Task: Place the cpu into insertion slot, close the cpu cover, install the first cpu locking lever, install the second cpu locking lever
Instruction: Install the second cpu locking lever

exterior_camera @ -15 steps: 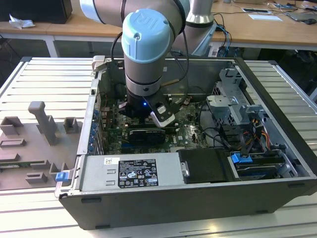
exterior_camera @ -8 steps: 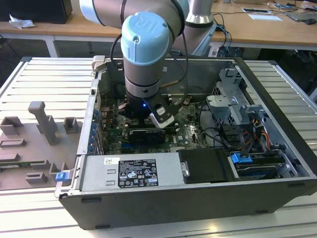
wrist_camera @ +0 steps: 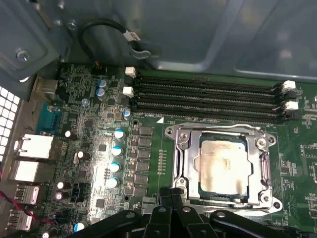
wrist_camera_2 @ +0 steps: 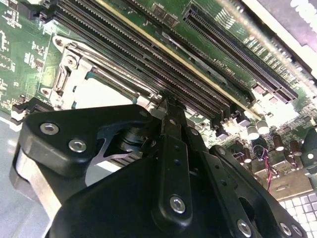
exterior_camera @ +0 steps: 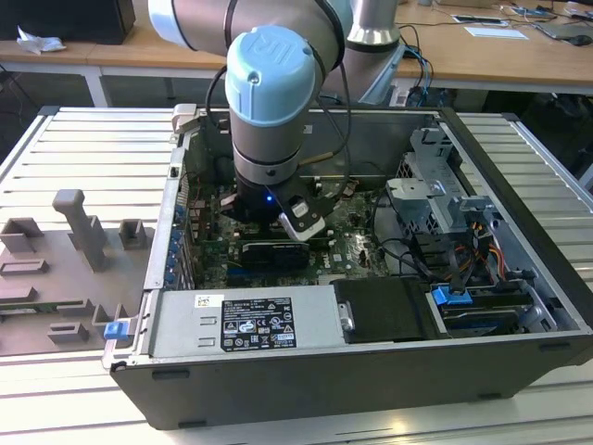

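Cpu: one, silver-grey top, seated flat in the socket [wrist_camera: 223,166]; in the second wrist view its pale top [wrist_camera_2: 101,94] shows just past the gripper body.
Cover: one silvery frame [wrist_camera: 190,158], lying down flat around the cpu, its window showing the chip's top.
Gripper: in the first wrist view its fingertips [wrist_camera: 171,194] sit pressed together at the socket's near edge, by the cover's corner, just beside the cpu and not over it. Nothing held between them. In the second wrist view the black fingers [wrist_camera_2: 171,116] come to one narrow point over the board [wrist_camera_2: 29,44].
Contact: cannot tell whether the tips touch the socket frame or hang just above it.
Levers: thin rods along the socket's edges are hard to make out; whether latched, cannot tell.
Memory slots: four long black ones [wrist_camera: 203,99], side by side, near the socket on the side away from the gripper; white clips at their ends.
Capacitors: a row of blue-topped ones [wrist_camera: 117,151] beside the socket.
Case: one open tower [exterior_camera: 519,371] lying on its side, arm [exterior_camera: 269,111] reaching down into it from above.
Grey fixture: one [exterior_camera: 65,269], on the table at the exterior view's left, right beside the case.
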`<state>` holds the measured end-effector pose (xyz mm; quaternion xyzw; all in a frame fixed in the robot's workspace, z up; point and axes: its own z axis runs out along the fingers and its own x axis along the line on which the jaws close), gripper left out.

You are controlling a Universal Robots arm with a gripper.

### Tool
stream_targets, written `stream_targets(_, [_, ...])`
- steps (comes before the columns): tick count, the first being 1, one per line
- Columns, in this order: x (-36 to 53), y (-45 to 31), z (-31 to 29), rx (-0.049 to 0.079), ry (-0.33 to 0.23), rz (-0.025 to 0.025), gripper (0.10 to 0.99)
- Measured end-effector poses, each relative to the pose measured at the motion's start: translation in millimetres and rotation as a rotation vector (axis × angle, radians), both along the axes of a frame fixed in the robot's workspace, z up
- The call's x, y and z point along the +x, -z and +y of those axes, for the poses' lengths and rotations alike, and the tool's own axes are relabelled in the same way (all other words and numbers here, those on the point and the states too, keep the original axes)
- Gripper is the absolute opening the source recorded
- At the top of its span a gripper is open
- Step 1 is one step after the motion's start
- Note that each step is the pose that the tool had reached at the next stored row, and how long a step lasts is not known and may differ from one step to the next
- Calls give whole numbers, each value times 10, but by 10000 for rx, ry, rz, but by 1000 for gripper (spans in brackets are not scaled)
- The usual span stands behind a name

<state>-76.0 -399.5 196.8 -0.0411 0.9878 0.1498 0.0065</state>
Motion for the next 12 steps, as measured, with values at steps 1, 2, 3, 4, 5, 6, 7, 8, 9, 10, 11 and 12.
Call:
stream_targets(1, [0,-19,0,13,1,1,106])
stream_targets(2, [0,-38,-1,24,0,1,106])
stream_targets(3, [-2,-77,-1,46,-1,1,106])
stream_targets(4, [-2,-136,0,50,-1,1,106])
stream_targets(5, [-3,-178,-1,57,0,2,106])
stream_targets(6, [-3,-210,0,66,1,2,106])
stream_targets(7, [-3,-236,0,73,1,1,106])
stream_targets(8, [-3,-284,0,99,0,2,106])
stream_targets(9, [-3,-317,-1,131,-1,1,106])
stream_targets(10, [-3,-331,-1,133,0,1,106])
stream_targets(11, [-3,-346,0,135,0,2,106])
stream_targets(12, [-3,-365,0,136,0,1,106])
